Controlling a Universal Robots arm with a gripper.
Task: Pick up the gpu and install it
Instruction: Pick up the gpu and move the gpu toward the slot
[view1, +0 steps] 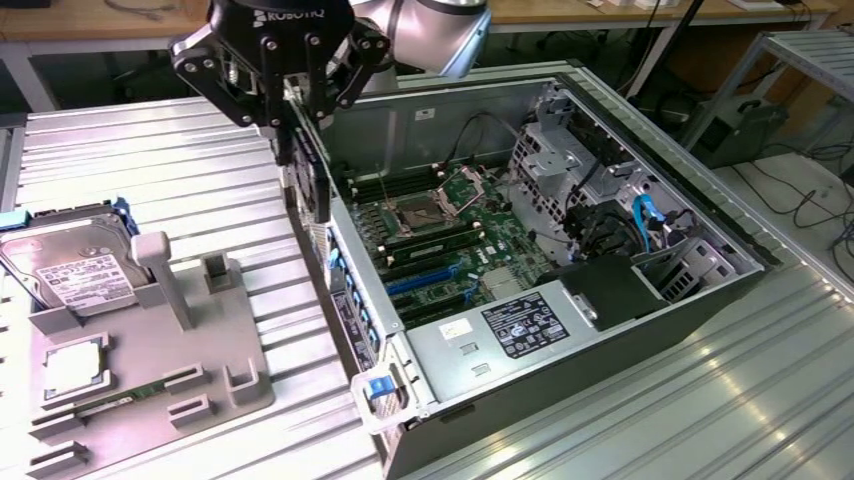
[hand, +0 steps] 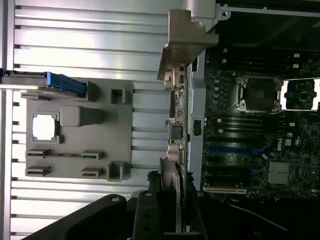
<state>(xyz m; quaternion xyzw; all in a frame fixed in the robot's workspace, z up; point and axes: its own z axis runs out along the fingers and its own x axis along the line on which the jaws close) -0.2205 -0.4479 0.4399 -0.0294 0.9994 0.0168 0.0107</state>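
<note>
Black gpu (view1: 315, 185) | clamped in gripper (view1: 287, 125) | hanging edge-down beneath it, over computer case (view1: 430, 122) wall

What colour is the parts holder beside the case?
The parts holder is plain grey; the exterior view shows it best.

The gpu (view1: 311, 175), a thin flat black expansion card with a narrow silver metal bracket (hand: 186, 42) at one end, hangs upright and edge-on, clear of the table. Its upper end is clamped in the gripper (view1: 296, 130) and its bracket end points sideways. It hangs just over the side wall of the open computer case (view1: 400, 330), beside the motherboard (view1: 454, 240), not seated in any slot.
</note>
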